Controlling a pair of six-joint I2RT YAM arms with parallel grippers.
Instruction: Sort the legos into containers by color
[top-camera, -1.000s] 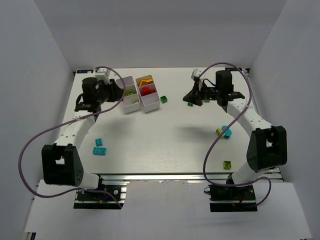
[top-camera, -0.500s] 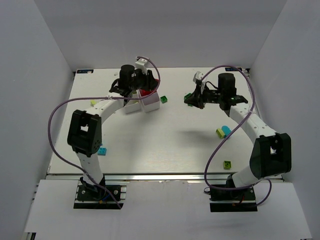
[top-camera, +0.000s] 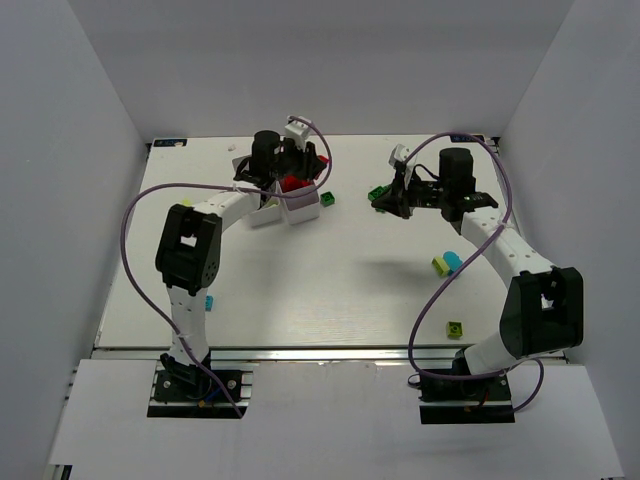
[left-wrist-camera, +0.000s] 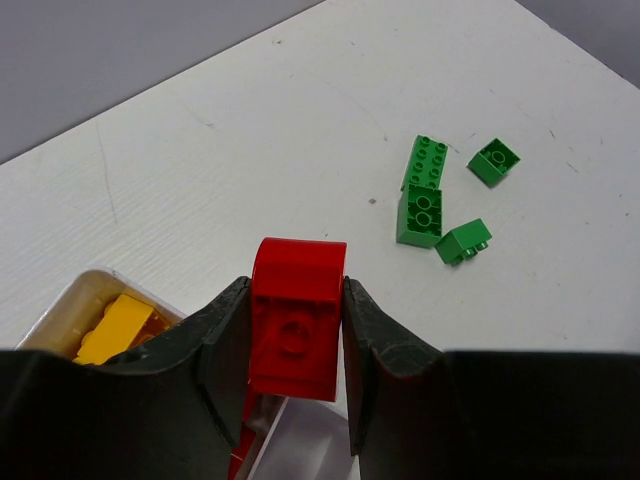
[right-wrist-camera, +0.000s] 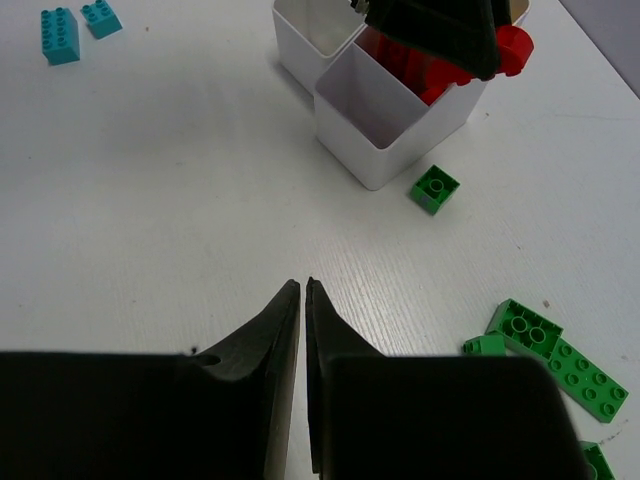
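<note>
My L gripper (left-wrist-camera: 295, 297) pinches red brick (left-wrist-camera: 298, 340), long axis up-frame. Tray (right-wrist-camera: 380, 150): its red cell sits right under, frame bottom. R gripper (right-wrist-camera: 302, 290): jaws pressed together, empty.

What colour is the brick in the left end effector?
The brick is red; the left wrist view shows it best.

Overhead view looks down; both wrist views share the trays (right-wrist-camera: 385, 150).
</note>
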